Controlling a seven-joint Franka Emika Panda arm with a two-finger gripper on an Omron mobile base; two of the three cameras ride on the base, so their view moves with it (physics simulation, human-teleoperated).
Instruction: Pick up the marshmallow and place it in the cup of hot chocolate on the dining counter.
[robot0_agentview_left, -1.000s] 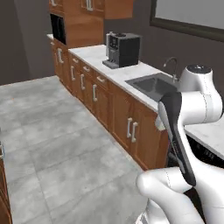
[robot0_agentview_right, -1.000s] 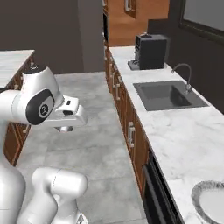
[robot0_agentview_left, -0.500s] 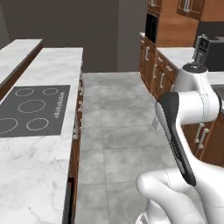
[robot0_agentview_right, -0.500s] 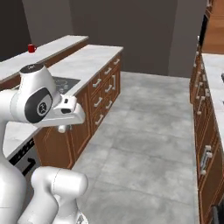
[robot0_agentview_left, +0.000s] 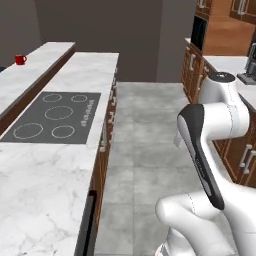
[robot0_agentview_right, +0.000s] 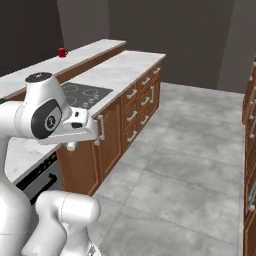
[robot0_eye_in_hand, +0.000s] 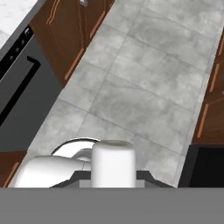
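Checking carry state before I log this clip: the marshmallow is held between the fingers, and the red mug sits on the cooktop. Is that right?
Not quite. The red mug sits on the raised dining counter behind the cooktop, not on the cooktop, as the left base view shows. The marshmallow is indeed held between the fingers, seen in the hand view.

One red cup of hot chocolate (robot0_agentview_left: 20, 59), far upper left of the left base view, on the raised dining counter (robot0_agentview_left: 30, 70).

One cooktop (robot0_agentview_left: 52, 116), left of centre; five ring burners counted on it.

One white marshmallow (robot0_eye_in_hand: 113, 163), bottom centre of the hand view.

One black oven front (robot0_eye_in_hand: 22, 92) at the hand view's left edge.

One coffee machine (robot0_agentview_left: 248, 70), probably, cut off at the right edge.
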